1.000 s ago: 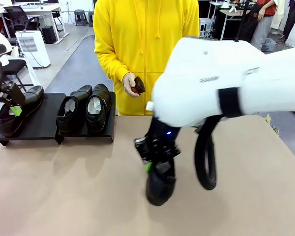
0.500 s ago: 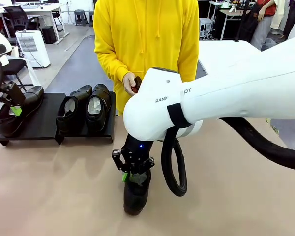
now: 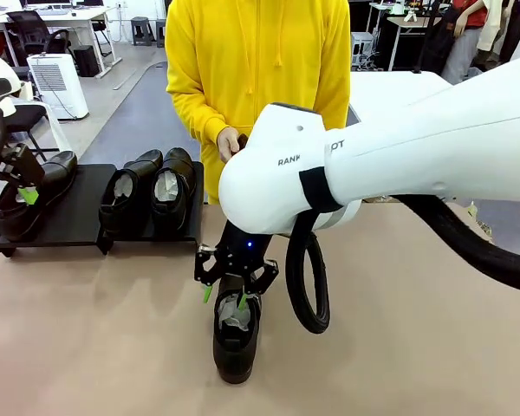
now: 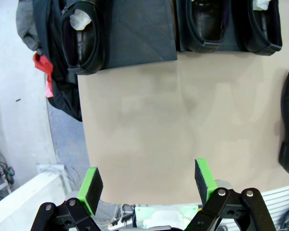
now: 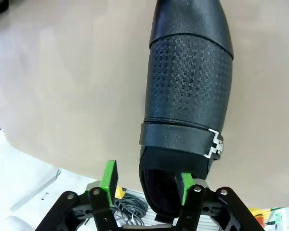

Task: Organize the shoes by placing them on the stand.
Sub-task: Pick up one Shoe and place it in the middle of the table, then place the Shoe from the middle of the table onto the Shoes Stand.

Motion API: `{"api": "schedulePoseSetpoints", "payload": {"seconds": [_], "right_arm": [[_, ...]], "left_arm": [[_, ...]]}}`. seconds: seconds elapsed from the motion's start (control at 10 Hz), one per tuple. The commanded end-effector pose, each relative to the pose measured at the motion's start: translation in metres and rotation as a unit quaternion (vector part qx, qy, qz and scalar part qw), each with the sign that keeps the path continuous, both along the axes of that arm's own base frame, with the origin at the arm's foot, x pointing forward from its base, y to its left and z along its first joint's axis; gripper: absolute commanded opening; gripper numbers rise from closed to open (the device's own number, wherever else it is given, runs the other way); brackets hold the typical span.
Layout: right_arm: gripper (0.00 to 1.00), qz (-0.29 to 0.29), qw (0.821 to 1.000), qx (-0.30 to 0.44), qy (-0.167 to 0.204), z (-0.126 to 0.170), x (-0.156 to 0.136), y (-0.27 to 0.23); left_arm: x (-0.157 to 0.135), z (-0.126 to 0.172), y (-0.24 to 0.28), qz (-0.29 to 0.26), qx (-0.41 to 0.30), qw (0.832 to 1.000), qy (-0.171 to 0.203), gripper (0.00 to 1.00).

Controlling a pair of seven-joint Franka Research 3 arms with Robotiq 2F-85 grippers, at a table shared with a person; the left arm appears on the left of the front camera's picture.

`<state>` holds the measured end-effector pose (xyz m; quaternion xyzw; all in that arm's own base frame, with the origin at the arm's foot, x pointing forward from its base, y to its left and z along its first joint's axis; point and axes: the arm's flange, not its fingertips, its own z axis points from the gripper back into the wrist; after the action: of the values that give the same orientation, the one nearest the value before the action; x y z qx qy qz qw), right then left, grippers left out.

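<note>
Directly under the right pincer lies the fourth glossy black leather shoe on the brown surface, its long axis toward the robot. The fingers are spread, one outside the shoe's side wall, the other at the heel opening, holding nothing. The low black sloped stand is well left and beyond; its free place is between the shoes there. The left pincer is wide open and empty.

Bright, even overhead indoor light. Soft shadow on table just beside lone shoe; faint glare on its toe. Front view sharp, wrist views w/ wide-angle bending near edges.
</note>
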<state>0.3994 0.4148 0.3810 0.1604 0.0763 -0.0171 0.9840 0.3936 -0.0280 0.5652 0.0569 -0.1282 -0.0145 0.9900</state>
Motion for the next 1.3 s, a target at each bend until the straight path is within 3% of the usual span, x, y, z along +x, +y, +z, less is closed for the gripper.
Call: {"api": "schedulePoseSetpoints", "payload": {"seconds": [0.0, 0.2, 0.3, 1.2], "right_arm": [[1.0, 0.004, 1.0, 0.01, -0.017, 0.02, -0.012, -0.015], [1.0, 0.028, 0.999, 0.035, 0.003, 0.028, -0.02, -0.021], [1.0, 0.0, 1.0, 0.007, -0.015, 0.022, -0.006, -0.005], [1.0, 0.0, 1.0, 0.007, -0.015, 0.022, -0.006, -0.005]], "left_arm": [[-0.002, 0.0, 0.001, -0.001, -0.006, 1.0, -0.003, 0.98], [-0.002, 0.0, 0.001, -0.001, -0.006, 1.0, -0.003, 0.98], [-0.002, 0.0, 0.001, -0.001, -0.006, 1.0, -0.003, 0.98], [-0.002, 0.0, 0.001, -0.001, -0.006, 1.0, -0.003, 0.98]]}}
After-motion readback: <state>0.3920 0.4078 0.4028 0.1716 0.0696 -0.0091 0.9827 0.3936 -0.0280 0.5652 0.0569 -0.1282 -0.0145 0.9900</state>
